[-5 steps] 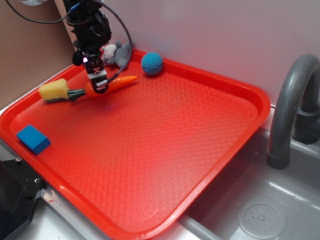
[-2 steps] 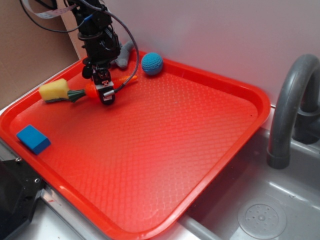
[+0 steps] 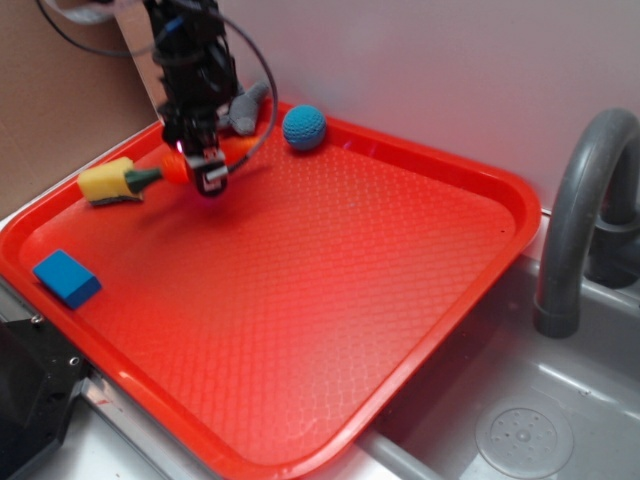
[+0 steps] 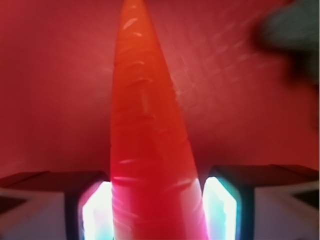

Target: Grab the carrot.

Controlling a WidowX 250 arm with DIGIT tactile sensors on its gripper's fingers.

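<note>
The carrot (image 3: 178,168) is bright orange with a dark-green stem pointing left, at the back left of the red tray (image 3: 350,280). My gripper (image 3: 208,175) comes down from above and is shut on the carrot across its thick part. In the wrist view the carrot (image 4: 147,140) fills the gap between the two lit fingers (image 4: 95,210), its tapered tip pointing away over the tray floor. It seems held slightly above the tray; I cannot tell whether it touches.
A yellow sponge (image 3: 108,182) lies just left of the stem. A grey plush toy (image 3: 245,108) and a blue ball (image 3: 303,127) sit by the tray's back rim. A blue block (image 3: 66,278) lies front left. A faucet (image 3: 585,210) and sink (image 3: 520,420) are right.
The gripper dropped over the carrot and shut on it. It has since risen a little and shifted back, taking the carrot along. The stem has moved up beside the sponge.
</note>
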